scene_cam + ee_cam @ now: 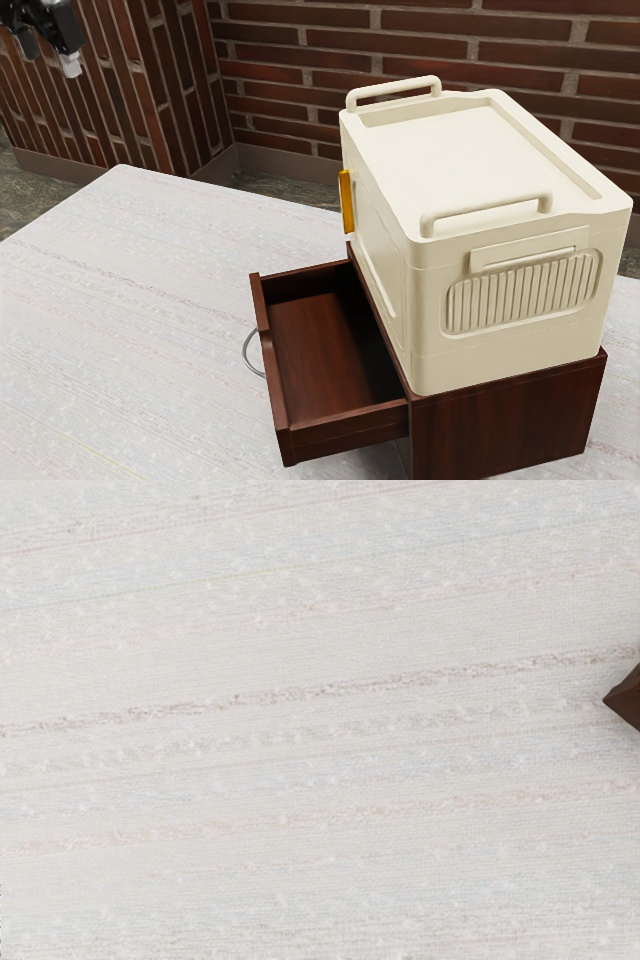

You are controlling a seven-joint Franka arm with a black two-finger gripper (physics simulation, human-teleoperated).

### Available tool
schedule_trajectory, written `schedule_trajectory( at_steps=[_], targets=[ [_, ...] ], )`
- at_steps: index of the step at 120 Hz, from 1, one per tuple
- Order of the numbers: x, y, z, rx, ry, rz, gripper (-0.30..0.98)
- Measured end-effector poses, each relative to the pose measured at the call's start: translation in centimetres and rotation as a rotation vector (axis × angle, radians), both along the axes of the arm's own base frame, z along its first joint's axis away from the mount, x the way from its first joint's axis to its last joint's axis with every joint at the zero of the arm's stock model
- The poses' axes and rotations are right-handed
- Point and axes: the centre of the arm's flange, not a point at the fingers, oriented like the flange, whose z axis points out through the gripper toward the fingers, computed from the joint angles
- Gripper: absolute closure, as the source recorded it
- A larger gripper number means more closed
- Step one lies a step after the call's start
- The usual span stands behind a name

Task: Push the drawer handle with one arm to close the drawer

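Observation:
High in the exterior view's upper left corner is my black gripper (49, 54), well away from the drawer, its two fingers spread with nothing between them. The dark brown drawer (325, 345) is pulled far out of its cabinet (510, 420), toward the exterior view's left. A thin grey curved handle (248, 352) stands out from the drawer's front, untouched. In the wrist view, a dark brown corner (627, 698), seemingly of the drawer, shows at the edge of the picture.
On the cabinet sits a large cream box (480, 160) with two top handles and a yellow latch (347, 202). The pale, streaked table (130, 300) extends around the drawer. Brick walls (290, 60) stand behind.

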Motion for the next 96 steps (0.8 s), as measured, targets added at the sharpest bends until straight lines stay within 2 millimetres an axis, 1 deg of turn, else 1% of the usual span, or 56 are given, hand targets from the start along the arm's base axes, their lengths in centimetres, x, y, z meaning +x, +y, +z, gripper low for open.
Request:
schedule_trajectory(
  at_steps=[6, 16, 22, 32, 44, 51, 57, 63, 64, 74, 84, 96],
  targets=[
    [0.3, 0.2, -0.6, 0.008, 0.014, 0.000, 0.00],
    [0.5, 1.0, -1.2, 0.015, 0.030, 0.008, 0.00],
    [0.8, 1.6, -1.9, 0.023, 0.048, 0.021, 0.00],
    [2.0, 1.9, -5.4, -0.011, 0.111, 0.013, 0.00],
    [2.5, 1.7, -8.2, -0.058, 0.151, -0.012, 0.00],
    [2.5, 1.5, -9.3, -0.079, 0.168, -0.025, 0.02],
    [2.4, 1.2, -10.1, -0.091, 0.180, -0.037, 0.09],
    [2.1, 0.7, -10.8, -0.102, 0.191, -0.053, 0.22],
    [2.1, 0.5, -11.2, -0.104, 0.197, -0.062, 0.29],
    [2.0, -0.5, -13.6, -0.116, 0.226, -0.093, 0.47],
    [2.0, -0.7, -16.5, -0.122, 0.258, -0.103, 0.60],
    [2.0, -0.7, -20.0, -0.128, 0.290, -0.109, 0.68]
  ],
)
